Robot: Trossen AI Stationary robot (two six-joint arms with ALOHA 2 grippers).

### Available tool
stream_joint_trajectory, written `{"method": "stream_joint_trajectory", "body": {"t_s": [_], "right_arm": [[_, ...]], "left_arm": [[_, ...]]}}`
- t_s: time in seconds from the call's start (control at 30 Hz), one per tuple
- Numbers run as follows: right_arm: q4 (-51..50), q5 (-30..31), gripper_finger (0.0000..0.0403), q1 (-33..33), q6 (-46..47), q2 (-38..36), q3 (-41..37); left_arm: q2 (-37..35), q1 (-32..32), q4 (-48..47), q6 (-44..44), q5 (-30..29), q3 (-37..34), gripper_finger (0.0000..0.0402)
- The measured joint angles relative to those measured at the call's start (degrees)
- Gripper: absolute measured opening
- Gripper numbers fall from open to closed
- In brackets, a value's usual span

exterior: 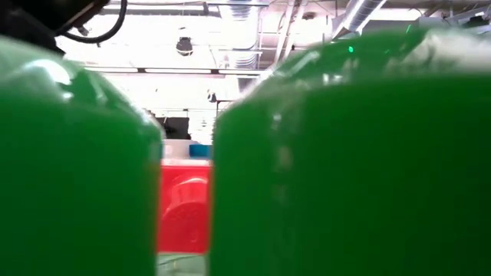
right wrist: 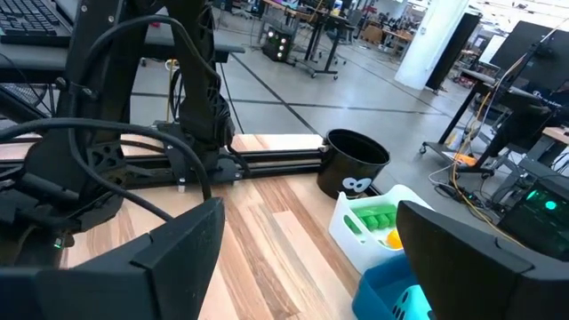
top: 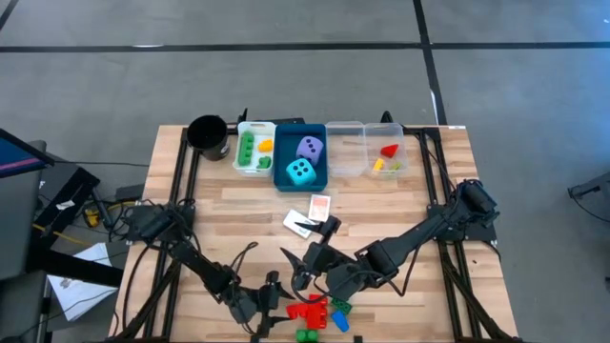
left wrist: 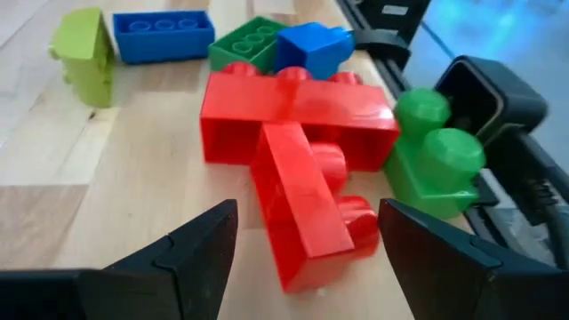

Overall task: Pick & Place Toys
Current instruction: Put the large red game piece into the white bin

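Observation:
A pile of small bricks lies at the table's near edge: two red bricks [top: 307, 310], green ones [top: 307, 334] and two blue ones [top: 340, 322]. My left gripper [top: 286, 303] is open and low, just left of the pile. In the left wrist view its fingers [left wrist: 204, 258] stand either side of the nearer red brick [left wrist: 307, 213] without touching it. My right gripper [top: 303, 270] is open and empty above the table, just beyond the pile. Two card packs [top: 321, 205] lie mid-table. The lavender die [top: 309, 148] and the cyan die [top: 301, 171] sit in the blue tray [top: 284, 173].
A black cup [top: 207, 133], a white tray [top: 240, 152] with green and orange bricks, and clear trays [top: 345, 143] with red and yellow bricks line the far edge. Green bricks [exterior: 345, 153] stand right in front of the low camera and block most of its view.

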Motion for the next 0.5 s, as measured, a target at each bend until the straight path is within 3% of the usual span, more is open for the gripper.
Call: {"method": "stream_joint_trajectory", "body": {"t_s": [0.5], "right_arm": [[-0.19,0.0,0.0327,-0.04,0.0,0.0,0.0]], "left_arm": [[0.02,0.02,-5.29,-5.85,-1.3,0.03,0.0265]]}}
